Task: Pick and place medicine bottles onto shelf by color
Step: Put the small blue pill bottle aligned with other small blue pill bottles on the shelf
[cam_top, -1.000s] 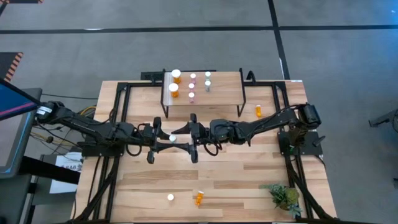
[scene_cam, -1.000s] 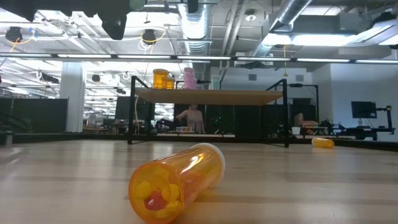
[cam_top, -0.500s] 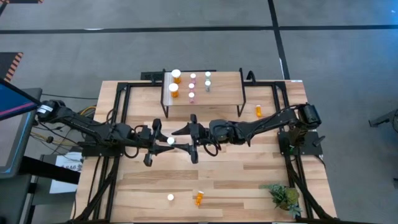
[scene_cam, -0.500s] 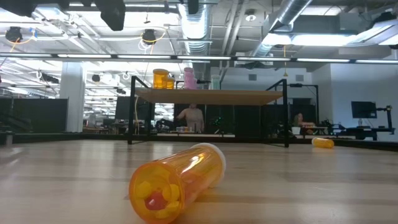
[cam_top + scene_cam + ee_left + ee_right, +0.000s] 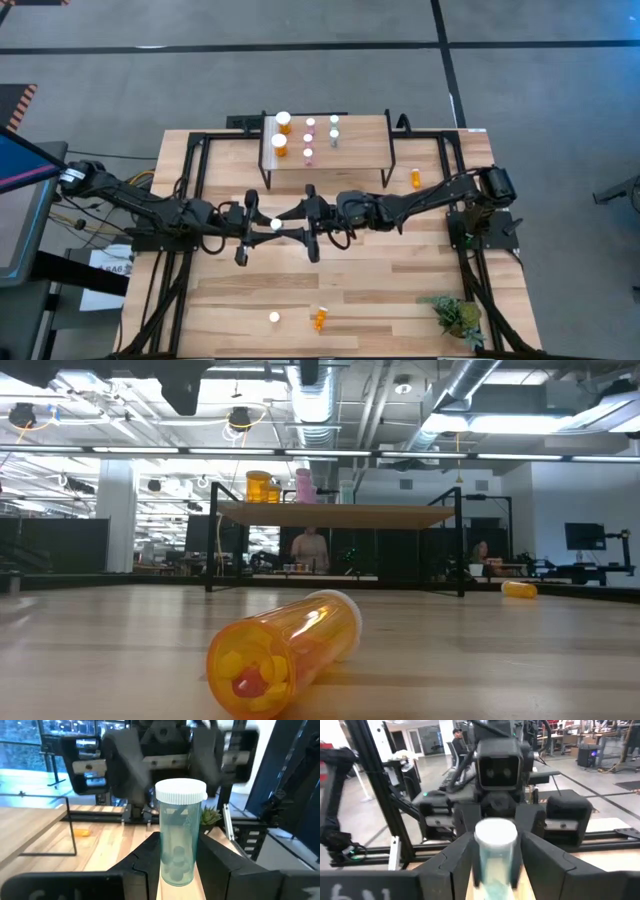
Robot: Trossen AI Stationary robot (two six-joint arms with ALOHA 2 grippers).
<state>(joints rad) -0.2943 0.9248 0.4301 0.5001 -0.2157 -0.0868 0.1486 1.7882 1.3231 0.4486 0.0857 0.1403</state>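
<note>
Nearest the low camera, an orange bottle (image 5: pixel 285 650) is lying on its side on the bench (image 5: pixel 400 270), pills showing through its clear wall. At mid-bench the two arms are meeting in a handover. The left tool (image 5: pixel 176 857) is gripping a teal bottle (image 5: pixel 179 832) upright by its lower body, white cap uppermost. The right tool (image 5: pixel 495 852) is standing with one finger on either side of the same bottle; whether those fingers are already pressing on it cannot be told. A second orange bottle (image 5: pixel 416 178) is lying near the right edge, and the first beside a white cap (image 5: pixel 274 317) near the front edge, well left of a small plant (image 5: pixel 458 316). Farthest back, the shelf (image 5: pixel 360 150) is carrying orange, pink and teal bottles in rows. The teal bottle is probably light, rigid and smooth-walled, so it may slip or twist; the best hold is likely across the middle of the cylinder, below the cap, with the fingers square to the wall
</note>
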